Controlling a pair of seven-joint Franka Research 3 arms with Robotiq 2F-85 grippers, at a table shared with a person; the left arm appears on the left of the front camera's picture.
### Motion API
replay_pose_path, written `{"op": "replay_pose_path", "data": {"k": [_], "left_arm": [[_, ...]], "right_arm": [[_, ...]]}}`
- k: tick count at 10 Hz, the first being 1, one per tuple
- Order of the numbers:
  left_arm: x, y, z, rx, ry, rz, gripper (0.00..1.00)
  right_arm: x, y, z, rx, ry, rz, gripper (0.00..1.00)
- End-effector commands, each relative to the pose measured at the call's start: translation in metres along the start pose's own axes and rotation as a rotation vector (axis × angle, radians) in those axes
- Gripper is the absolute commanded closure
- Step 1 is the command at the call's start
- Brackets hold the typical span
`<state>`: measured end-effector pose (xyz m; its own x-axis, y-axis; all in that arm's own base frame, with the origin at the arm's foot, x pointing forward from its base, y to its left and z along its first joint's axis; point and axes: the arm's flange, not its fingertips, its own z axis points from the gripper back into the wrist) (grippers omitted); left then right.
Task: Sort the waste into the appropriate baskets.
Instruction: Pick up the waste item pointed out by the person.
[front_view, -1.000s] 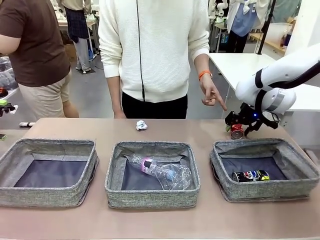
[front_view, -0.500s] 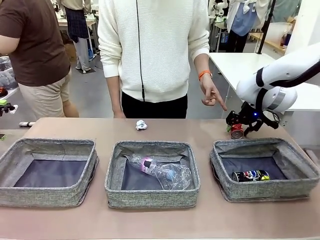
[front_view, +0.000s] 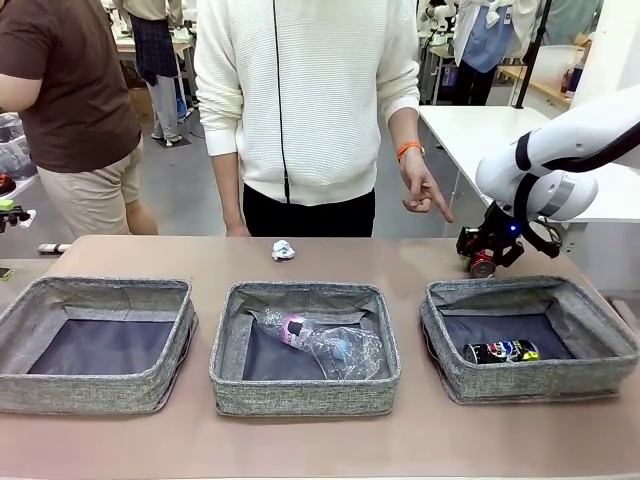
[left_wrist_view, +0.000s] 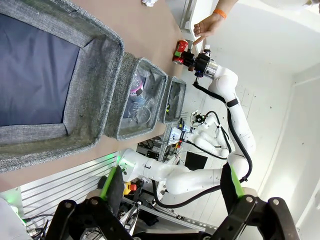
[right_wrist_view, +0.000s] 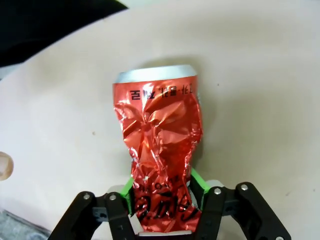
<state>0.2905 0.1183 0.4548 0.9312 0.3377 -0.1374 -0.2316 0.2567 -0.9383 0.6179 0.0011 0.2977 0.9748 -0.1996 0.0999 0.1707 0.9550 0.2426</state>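
One crushed red can (right_wrist_view: 159, 150) is being held just behind the right basket (front_view: 530, 380)'s far-left corner. Its long axis is running straight out from the right tool (right_wrist_view: 162, 187), silver rim pointing away. That tool's green pads (right_wrist_view: 199, 182) are clenching the can's near end. The left tool (left_wrist_view: 170, 185) is gaping wide, grasping nothing.

A pale brown tabletop (front_view: 320, 440) runs the whole width of the foreground. Beyond it lies a smooth grey floor (front_view: 185, 190) under even indoor light (soft and flat), and a white table (front_view: 480, 130) stands at the right rear.
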Motion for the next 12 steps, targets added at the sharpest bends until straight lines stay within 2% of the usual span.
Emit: {"op": "replay_pose_path", "data": {"k": [1,7,8,9,10,12], "left_arm": [[-0.003,-0.004,-0.001,-0.022,-0.003,0.007,0.00],[-0.003,-0.004,-0.001,-0.022,-0.003,0.007,0.00],[-0.003,-0.004,-0.001,-0.022,-0.003,0.007,0.00],[-0.003,-0.004,-0.001,-0.022,-0.003,0.007,0.00],[-0.003,-0.004,-0.001,-0.022,-0.003,0.007,0.00],[-0.003,-0.004,-0.001,-0.022,-0.003,0.007,0.00]], "right_arm": [[0.004,0.002,-0.001,-0.010,0.017,-0.017,1.00],[0.002,-0.007,0.011,0.024,0.003,-0.041,1.00],[-0.003,-0.012,0.037,0.083,0.013,-0.004,1.00],[-0.015,-0.020,0.082,0.117,-0.009,0.025,1.00],[-0.040,-0.024,0.137,0.128,-0.029,-0.003,1.00],[-0.108,-0.009,0.197,0.086,-0.039,0.102,1.00]]}}
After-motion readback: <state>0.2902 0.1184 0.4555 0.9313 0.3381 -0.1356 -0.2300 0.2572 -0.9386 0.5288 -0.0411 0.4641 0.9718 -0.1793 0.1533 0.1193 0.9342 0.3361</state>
